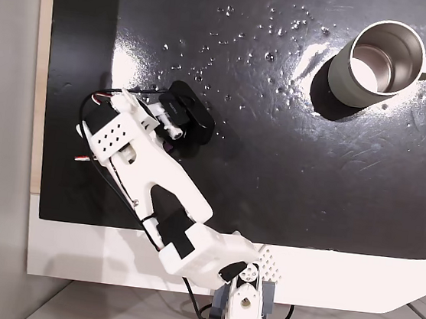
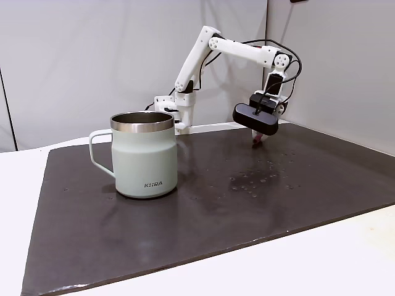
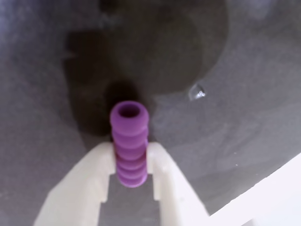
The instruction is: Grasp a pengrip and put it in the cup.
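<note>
Pinched between the two white fingertips of the gripper (image 3: 131, 165), purple ribbed pengrip (image 3: 129, 143), long axis pointing straight out past the tips, still down at the dark mat (image 1: 273, 174); far beyond, grey-white handled cup (image 1: 377, 67) standing upright.

Pengrip (image 3: 129, 143): purple, ribbed in rounded rings, seen between cream-white fingers (image 3: 160, 174) in the wrist view.

Cup (image 2: 144, 155): pale grey-green outside, shiny steel rim and inside, small dark lettering low on the wall; from above (image 1: 379, 64) the outside is seen as grey-white.

Mat (image 1: 288, 176): black, glossy, speckled with bright drops; rendered dark grey in the wrist view (image 3: 244, 117).

Table (image 1: 337, 281): white.

Arm (image 1: 144, 159): white, with black parts and a black camera housing (image 2: 255, 118); red and black wires noted.

Wall (image 2: 74, 61): plain pale grey.
</note>
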{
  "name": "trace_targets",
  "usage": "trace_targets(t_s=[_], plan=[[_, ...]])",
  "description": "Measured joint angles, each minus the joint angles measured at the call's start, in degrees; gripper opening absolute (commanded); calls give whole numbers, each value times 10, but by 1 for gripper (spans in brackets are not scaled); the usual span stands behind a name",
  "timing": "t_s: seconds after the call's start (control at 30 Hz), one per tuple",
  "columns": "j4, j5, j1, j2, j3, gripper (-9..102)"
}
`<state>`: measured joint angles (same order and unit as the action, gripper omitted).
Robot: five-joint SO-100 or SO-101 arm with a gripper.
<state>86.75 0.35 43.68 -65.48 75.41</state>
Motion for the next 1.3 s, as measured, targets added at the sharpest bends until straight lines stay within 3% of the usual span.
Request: trace_targets(t_s=[0.33,0.57,0.8,1.3], plan=[[16,-4,-5,-50,2,0],[83,-26,-97,-138,2,0],[148,-142,-217,-211,-23,0],[160,-417,-466,-417,111,0]])
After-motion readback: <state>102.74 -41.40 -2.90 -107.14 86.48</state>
